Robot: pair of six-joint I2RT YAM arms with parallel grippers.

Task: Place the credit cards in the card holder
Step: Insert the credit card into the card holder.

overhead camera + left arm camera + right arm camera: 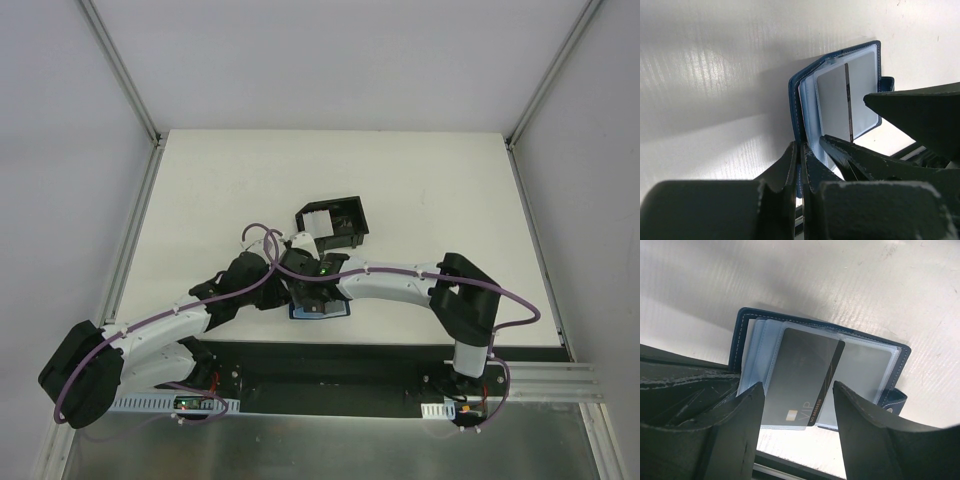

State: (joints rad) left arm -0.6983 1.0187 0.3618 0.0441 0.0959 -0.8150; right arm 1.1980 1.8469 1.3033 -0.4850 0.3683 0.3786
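On the white table, our left pincer pinched the wallet by its cover; our right pincer was part open over a card in it.

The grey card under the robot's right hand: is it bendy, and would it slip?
Probably stiff: the grey card looks flat, lying under the part-open right hand. Likely light, being so thin edge-on. Its glossy face may slide easily against the clear sleeves of the card holder.
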